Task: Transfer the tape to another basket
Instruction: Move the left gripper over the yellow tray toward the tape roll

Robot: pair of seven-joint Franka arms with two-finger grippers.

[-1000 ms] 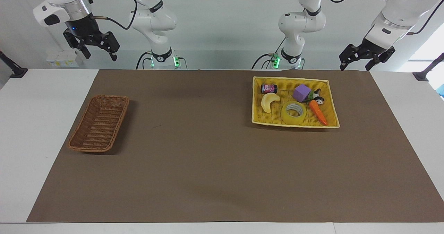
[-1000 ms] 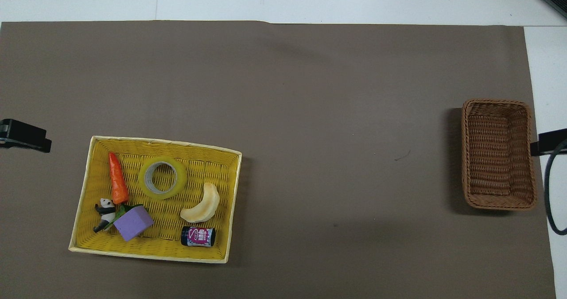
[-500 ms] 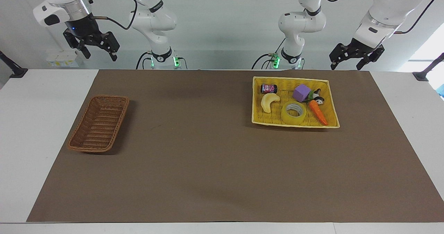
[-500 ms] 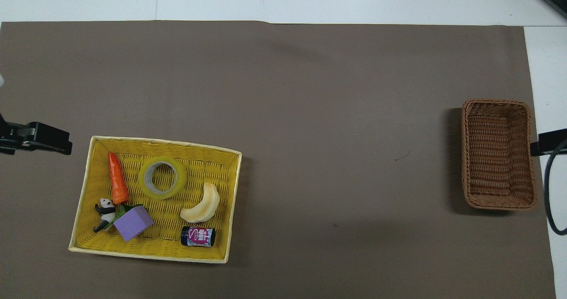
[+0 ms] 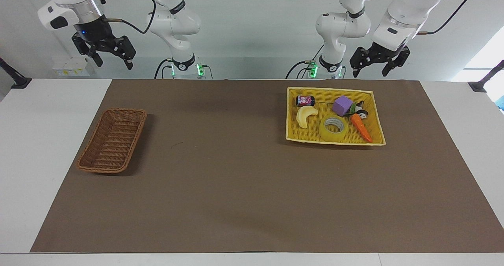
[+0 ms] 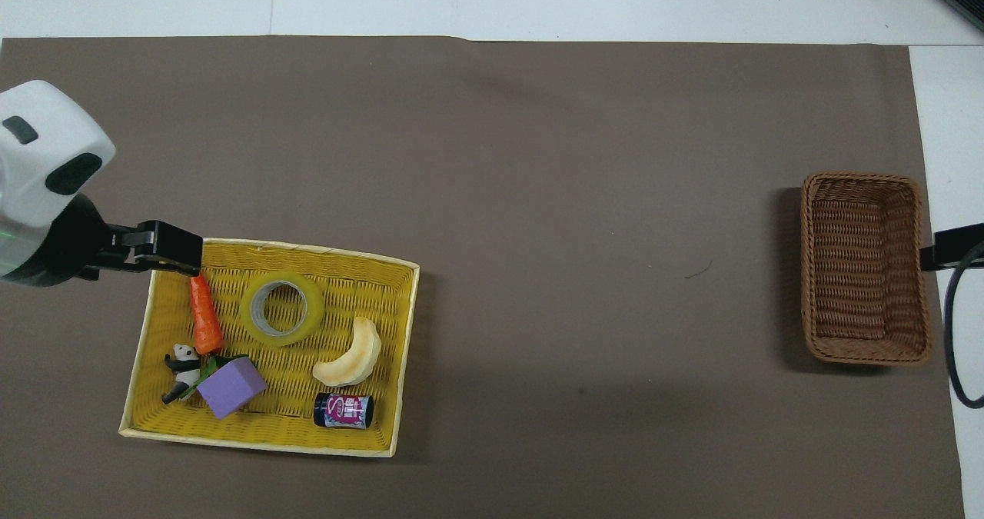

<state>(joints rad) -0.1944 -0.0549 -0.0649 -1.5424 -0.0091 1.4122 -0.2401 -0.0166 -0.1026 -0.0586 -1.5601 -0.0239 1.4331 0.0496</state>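
Observation:
The tape, a yellow roll with a whitish core, lies flat in the yellow tray beside the carrot. It also shows in the overhead view. The dark brown wicker basket stands empty at the right arm's end of the table, also seen from overhead. My left gripper is open and empty, high in the air. In the overhead view the left gripper covers the tray's corner by the carrot's tip. My right gripper is open and empty, waiting high beside the basket.
The yellow tray also holds an orange carrot, a pale banana toy, a purple block, a small panda and a dark can. A brown mat covers the table.
My left gripper has swung from the left arm's end of the table toward the yellow tray, still high. The right arm, tape and basket have not moved.

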